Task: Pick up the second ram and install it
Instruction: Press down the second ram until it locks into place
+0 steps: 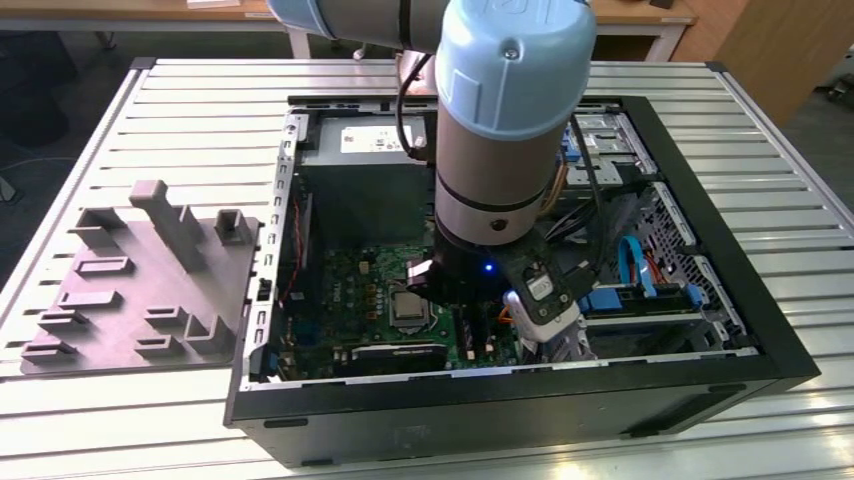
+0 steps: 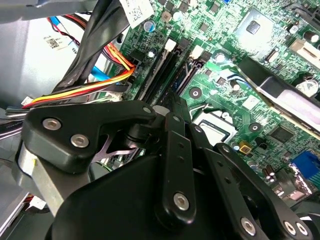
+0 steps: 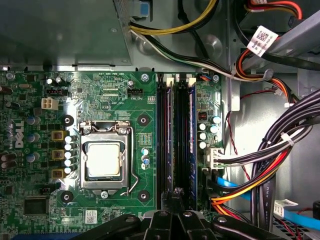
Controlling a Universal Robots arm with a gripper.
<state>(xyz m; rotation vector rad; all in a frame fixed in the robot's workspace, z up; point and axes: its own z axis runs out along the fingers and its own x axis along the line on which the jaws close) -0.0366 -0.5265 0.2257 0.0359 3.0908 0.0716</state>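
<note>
Inside the open black computer case [image 1: 747, 345], lower middle of the exterior view: black gripper [image 3: 176, 196], fingers drawn together and clasping nothing, poised low over the green motherboard [image 3: 125, 100]. Just beyond its tips, standing in a black slot: long blue ram stick [image 3: 191, 125].

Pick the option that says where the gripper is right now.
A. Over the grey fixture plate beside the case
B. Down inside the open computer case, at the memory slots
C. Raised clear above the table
B: in the exterior view the gripper is down inside the computer case, and the first wrist view shows it at the end of the memory slots.
</note>
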